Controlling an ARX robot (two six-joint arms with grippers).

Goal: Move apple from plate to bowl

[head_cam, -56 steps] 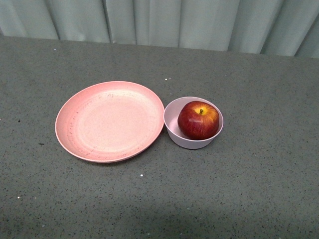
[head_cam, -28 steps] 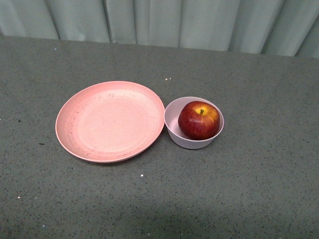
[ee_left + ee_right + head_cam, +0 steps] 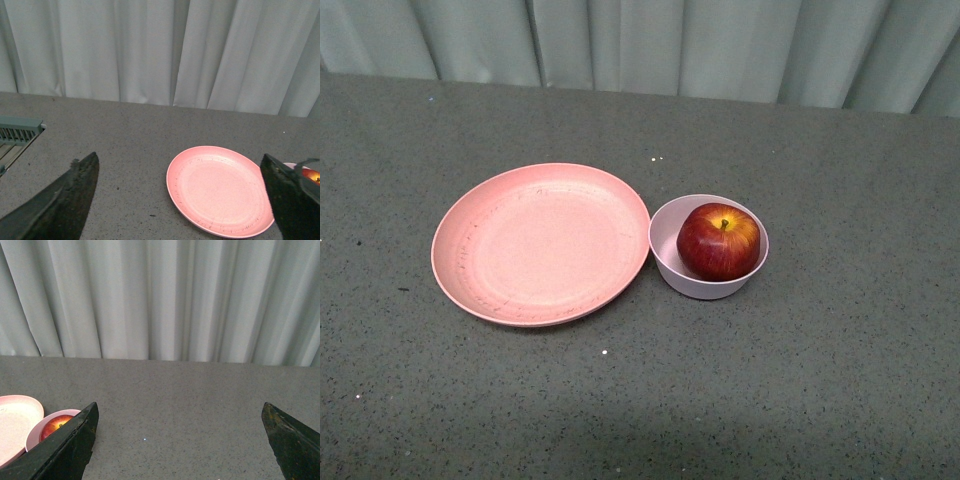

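In the bowl, right of the bare plate, sits the apple — unmoved over the last second; both hands hang spread and empty, so the task looks done.

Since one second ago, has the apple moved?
No. The apple sits in the bowl, at the same spot relative to the plate beside it.
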